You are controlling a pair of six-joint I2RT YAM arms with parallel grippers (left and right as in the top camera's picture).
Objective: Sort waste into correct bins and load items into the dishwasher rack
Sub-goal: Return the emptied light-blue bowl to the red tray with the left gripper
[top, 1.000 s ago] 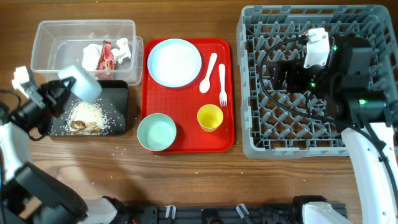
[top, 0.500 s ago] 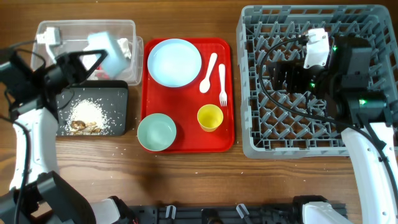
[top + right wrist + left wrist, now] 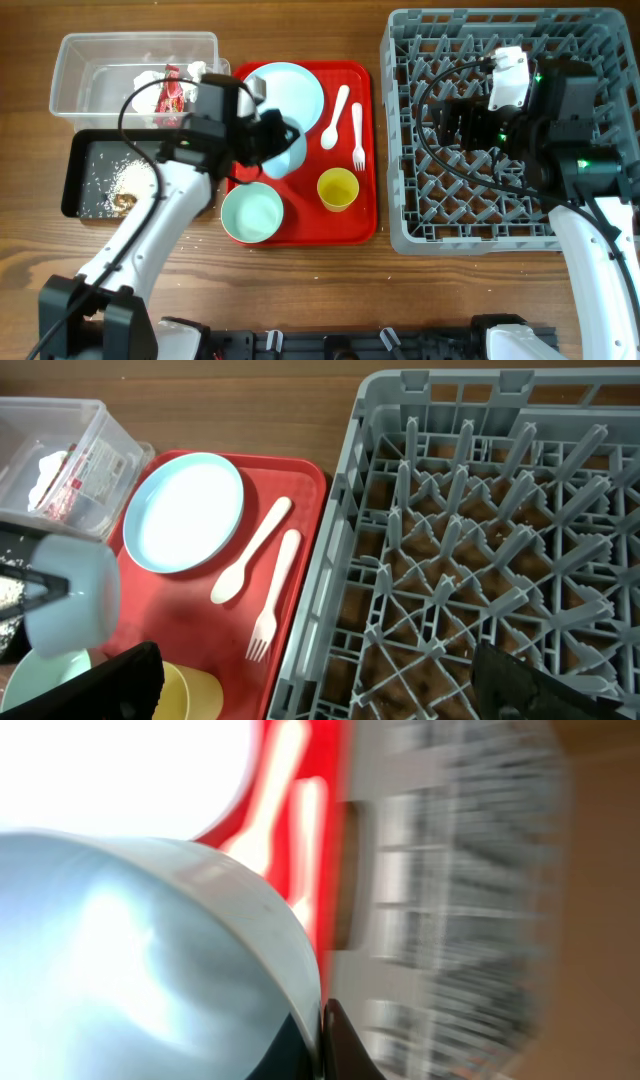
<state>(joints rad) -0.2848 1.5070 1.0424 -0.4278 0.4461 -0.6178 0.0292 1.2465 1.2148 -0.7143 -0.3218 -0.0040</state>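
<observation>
Overhead: the left gripper [image 3: 262, 138] is pinched on the rim of the pale blue bowl [image 3: 288, 152], which sits just ahead of it above the red tray [image 3: 300, 232]. Left wrist: the bowl fills the lower left of the frame. Right wrist: the right gripper [image 3: 320, 690] is spread wide, with the dishwasher rack [image 3: 480, 560] beneath it.

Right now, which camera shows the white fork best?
The right wrist view: the white fork lies whole and sharp, tines clear. Overhead shows it whole but smaller. Left wrist gives only a blurred white streak.
</observation>
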